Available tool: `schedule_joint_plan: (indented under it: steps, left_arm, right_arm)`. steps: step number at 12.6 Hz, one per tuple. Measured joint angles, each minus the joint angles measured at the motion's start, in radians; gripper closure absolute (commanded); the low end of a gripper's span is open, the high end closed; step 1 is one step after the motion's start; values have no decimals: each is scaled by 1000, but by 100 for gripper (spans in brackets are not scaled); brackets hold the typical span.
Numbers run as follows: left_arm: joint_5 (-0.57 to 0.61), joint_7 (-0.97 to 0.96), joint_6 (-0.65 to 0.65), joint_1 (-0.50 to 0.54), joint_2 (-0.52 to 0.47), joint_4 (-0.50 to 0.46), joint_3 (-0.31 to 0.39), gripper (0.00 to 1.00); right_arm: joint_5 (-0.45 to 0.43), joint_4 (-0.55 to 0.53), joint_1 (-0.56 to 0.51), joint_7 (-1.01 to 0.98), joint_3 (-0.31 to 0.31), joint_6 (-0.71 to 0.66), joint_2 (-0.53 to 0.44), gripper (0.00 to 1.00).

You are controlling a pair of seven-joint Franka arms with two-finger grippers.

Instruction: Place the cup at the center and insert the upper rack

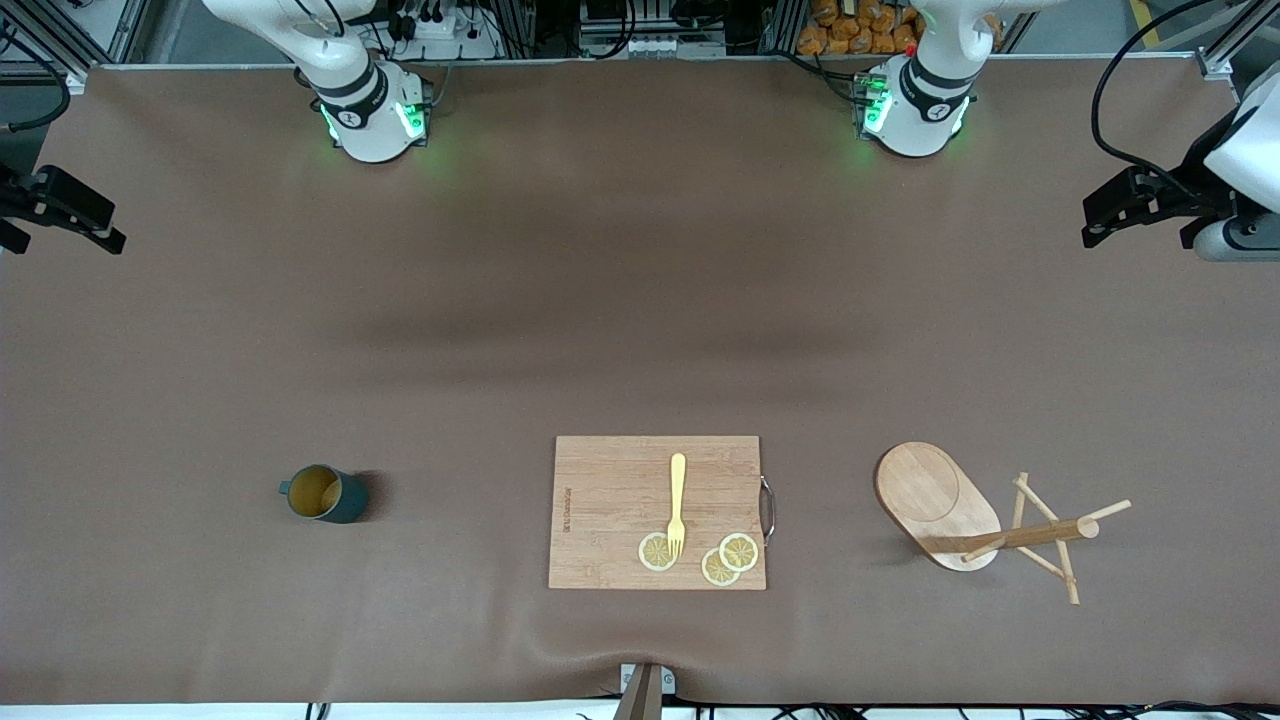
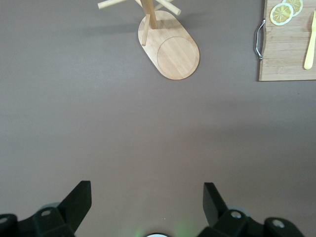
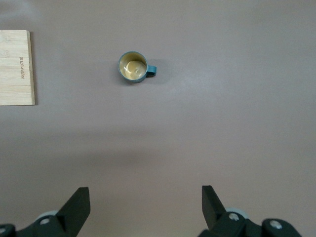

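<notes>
The dark teal cup [image 1: 322, 494] stands upright on the brown table cover [image 1: 640, 300], toward the right arm's end, its handle pointing that way; it also shows in the right wrist view [image 3: 133, 67]. The wooden upper rack [image 1: 985, 525], a mug tree with an oval base, post and crossing pegs, stands toward the left arm's end [image 2: 170, 47]. My right gripper [image 1: 62, 228] [image 3: 145, 200] hangs open and empty high over its end of the table, well away from the cup. My left gripper [image 1: 1138, 228] [image 2: 148, 197] hangs open and empty over its end, well away from the rack.
A rectangular wooden cutting board [image 1: 610, 500] with a metal handle lies between cup and rack, close to the front camera's edge. On it lie a yellow fork [image 1: 677, 500] and three lemon slices [image 1: 700, 558]. Both arm bases stand along the table's back edge.
</notes>
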Motion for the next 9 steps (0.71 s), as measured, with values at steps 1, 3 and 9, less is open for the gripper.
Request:
schedule_joint_plan:
  steps: [1,3,9]
  left_arm:
    - [0,0,2,0,0,-1,0,0]
    - [0,0,5,0,1,-2,-1,0]
    - [2,0,15,-1,21,-3,-4,0]
  right_arm:
    - [0,0,0,0,0,0,0,0]
    - [0,0,0,0,0,0,0,0]
    - [0,0,0,0,0,0,0,0]
